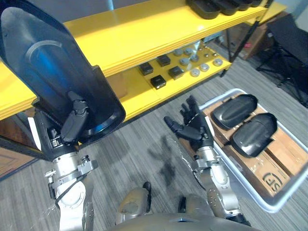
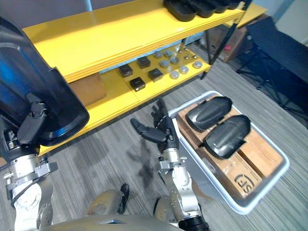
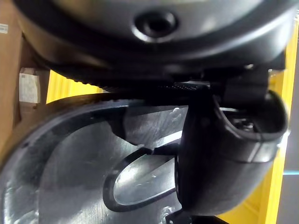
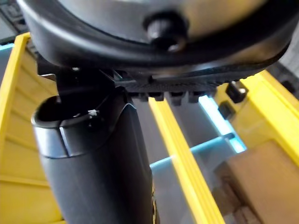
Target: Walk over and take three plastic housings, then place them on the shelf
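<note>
gripping a dark plastic housing at its rim, the left hand holds it up before the yellow shelf; the left wrist view shows the thumb curled inside. the right hand is spread and empty beside a white bin holding two more housings on a printed cardboard box.

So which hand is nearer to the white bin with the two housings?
Right. The right hand is open just beside the left rim of the white bin. The left hand is far to the left, curled round another housing at the yellow shelf.
</note>
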Robot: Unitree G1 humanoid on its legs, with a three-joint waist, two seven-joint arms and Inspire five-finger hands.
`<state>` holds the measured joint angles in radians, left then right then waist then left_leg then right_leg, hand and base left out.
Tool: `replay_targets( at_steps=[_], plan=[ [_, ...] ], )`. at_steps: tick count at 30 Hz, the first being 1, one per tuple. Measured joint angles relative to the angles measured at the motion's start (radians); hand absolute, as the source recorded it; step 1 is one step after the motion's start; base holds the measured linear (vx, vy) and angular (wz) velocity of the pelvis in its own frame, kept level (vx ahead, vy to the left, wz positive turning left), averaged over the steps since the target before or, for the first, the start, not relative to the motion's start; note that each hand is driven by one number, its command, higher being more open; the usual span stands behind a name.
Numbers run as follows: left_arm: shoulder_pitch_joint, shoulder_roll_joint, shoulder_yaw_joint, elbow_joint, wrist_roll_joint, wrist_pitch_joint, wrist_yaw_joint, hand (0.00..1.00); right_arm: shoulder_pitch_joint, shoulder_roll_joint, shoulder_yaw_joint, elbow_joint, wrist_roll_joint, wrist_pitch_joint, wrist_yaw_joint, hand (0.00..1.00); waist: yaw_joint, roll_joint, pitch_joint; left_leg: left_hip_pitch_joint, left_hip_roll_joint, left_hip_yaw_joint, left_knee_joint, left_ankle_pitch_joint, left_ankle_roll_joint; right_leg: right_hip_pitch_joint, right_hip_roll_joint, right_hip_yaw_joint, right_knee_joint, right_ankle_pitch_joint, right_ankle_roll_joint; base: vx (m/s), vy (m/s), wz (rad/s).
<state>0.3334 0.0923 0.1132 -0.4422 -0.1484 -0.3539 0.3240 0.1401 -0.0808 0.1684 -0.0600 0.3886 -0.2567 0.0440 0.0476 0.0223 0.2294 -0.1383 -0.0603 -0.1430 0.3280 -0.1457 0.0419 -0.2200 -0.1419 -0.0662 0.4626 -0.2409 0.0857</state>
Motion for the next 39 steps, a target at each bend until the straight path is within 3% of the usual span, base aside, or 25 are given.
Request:
replay_targets(
  at_steps=[1, 3, 4, 5, 6, 7, 8, 9, 10, 14, 19, 25, 26, 39],
  plan=[
    [-0.002, 0.004, -0.008, 0.018, 0.001, 0.000, 0.010, 0.00, 0.005, -0.003, -0.016, -0.006, 0.003, -0.003, 0.001, 1.00, -0.010, -0.004, -0.002, 0.026, -0.006, -0.037, 0.008, -0.012, -0.020, -0.004, 0.011, 0.047, -0.050, 0.021, 0.005, 0.37, -0.222, 1.15],
    [-0.001, 0.005, -0.021, 0.031, 0.000, 0.000, 0.016, 0.00, 0.012, -0.004, -0.033, -0.025, 0.012, -0.007, 0.003, 1.00, -0.023, -0.021, -0.014, 0.047, -0.018, -0.092, 0.017, -0.030, -0.047, 0.006, 0.004, 0.043, -0.105, 0.070, -0.010, 0.36, -0.284, 1.01],
    [0.000, 0.005, -0.024, 0.031, 0.000, 0.000, 0.014, 0.00, 0.015, -0.003, -0.038, -0.056, 0.012, -0.013, 0.013, 1.00, -0.022, -0.045, -0.029, 0.051, -0.026, -0.117, 0.019, -0.044, -0.070, 0.020, -0.001, 0.034, -0.153, 0.131, -0.032, 0.34, -0.366, 1.10],
    [0.002, -0.006, -0.026, 0.040, -0.003, 0.000, 0.011, 0.00, 0.010, -0.014, -0.039, -0.086, 0.011, -0.016, 0.026, 1.00, -0.022, -0.050, -0.038, 0.047, -0.019, -0.136, 0.027, -0.063, -0.094, 0.043, -0.006, 0.000, -0.172, 0.197, -0.001, 0.30, -0.368, 1.07],
    [0.009, -0.018, -0.033, 0.045, -0.013, 0.000, 0.005, 0.00, 0.005, -0.025, -0.038, -0.097, 0.011, -0.016, 0.027, 1.00, -0.024, -0.032, -0.045, 0.038, 0.006, -0.124, 0.036, -0.071, -0.102, 0.061, 0.008, -0.034, -0.186, 0.197, -0.010, 0.24, -0.339, 1.13],
    [0.023, -0.031, -0.052, 0.048, -0.025, 0.000, -0.014, 0.00, 0.006, -0.048, -0.041, -0.121, 0.009, -0.016, 0.023, 1.00, -0.027, -0.001, -0.061, 0.024, 0.074, -0.047, 0.039, -0.088, -0.088, 0.096, 0.034, -0.097, -0.224, 0.195, -0.027, 0.18, -0.284, 0.92],
    [0.028, -0.038, -0.057, 0.050, -0.023, 0.000, -0.029, 0.00, 0.001, -0.060, -0.043, -0.122, 0.010, -0.016, 0.011, 1.00, -0.023, 0.007, -0.066, 0.027, 0.118, -0.010, 0.032, -0.084, -0.091, 0.116, 0.049, -0.124, -0.240, 0.190, -0.039, 0.23, -0.346, 1.15],
    [0.027, -0.045, -0.066, 0.057, -0.016, -0.001, -0.049, 0.00, 0.004, -0.072, -0.053, -0.121, 0.012, -0.016, -0.010, 1.00, -0.019, 0.014, -0.070, 0.047, 0.171, 0.034, -0.004, -0.051, -0.116, 0.154, 0.064, -0.163, -0.260, 0.182, -0.053, 0.18, -0.276, 0.77],
    [0.027, -0.048, -0.067, 0.064, -0.014, -0.005, -0.057, 0.00, 0.005, -0.072, -0.066, -0.120, 0.012, -0.016, -0.013, 1.00, -0.017, 0.022, -0.076, 0.060, 0.178, 0.051, -0.029, -0.043, -0.119, 0.165, 0.071, -0.164, -0.271, 0.180, -0.055, 0.14, -0.197, 0.59],
    [0.028, -0.048, -0.064, 0.090, -0.016, -0.014, -0.058, 0.00, 0.019, -0.057, -0.091, -0.120, 0.011, -0.016, -0.010, 1.00, -0.015, 0.030, -0.081, 0.063, 0.174, 0.073, -0.033, -0.031, -0.120, 0.171, 0.076, -0.148, -0.294, 0.179, -0.055, 0.03, -0.018, -0.01],
    [0.019, -0.049, -0.085, 0.161, -0.046, -0.013, -0.078, 0.00, 0.097, -0.015, -0.127, -0.091, 0.009, -0.015, -0.012, 1.00, -0.025, 0.027, -0.083, 0.028, 0.155, 0.150, 0.026, 0.010, -0.062, 0.222, 0.059, -0.153, -0.352, 0.186, -0.061, -0.02, 0.010, 0.25],
    [-0.003, -0.047, -0.119, 0.165, -0.043, -0.015, -0.105, 0.00, 0.112, -0.014, -0.172, -0.012, 0.010, -0.016, -0.016, 1.00, -0.022, 0.048, -0.096, 0.144, 0.147, 0.165, -0.218, 0.088, -0.119, 0.228, 0.058, -0.173, -0.363, 0.208, -0.052, -0.04, 0.010, 0.13],
    [-0.059, -0.012, -0.117, 0.160, -0.043, -0.015, -0.131, 0.00, 0.125, 0.009, -0.162, 0.019, 0.021, -0.015, -0.031, 1.00, -0.051, -0.004, -0.139, 0.146, 0.123, 0.178, -0.253, 0.107, -0.112, 0.237, 0.041, -0.172, -0.418, 0.259, -0.032, 0.00, 0.000, 0.00],
    [-0.059, -0.012, -0.091, 0.160, -0.045, -0.014, -0.180, 0.00, 0.126, 0.039, -0.207, 0.019, 0.019, -0.015, -0.027, 1.00, -0.052, -0.005, -0.139, 0.148, 0.125, 0.201, -0.264, 0.106, -0.111, 0.222, 0.041, -0.151, -0.413, 0.258, -0.033, 0.00, 0.000, -0.04]
  ],
)
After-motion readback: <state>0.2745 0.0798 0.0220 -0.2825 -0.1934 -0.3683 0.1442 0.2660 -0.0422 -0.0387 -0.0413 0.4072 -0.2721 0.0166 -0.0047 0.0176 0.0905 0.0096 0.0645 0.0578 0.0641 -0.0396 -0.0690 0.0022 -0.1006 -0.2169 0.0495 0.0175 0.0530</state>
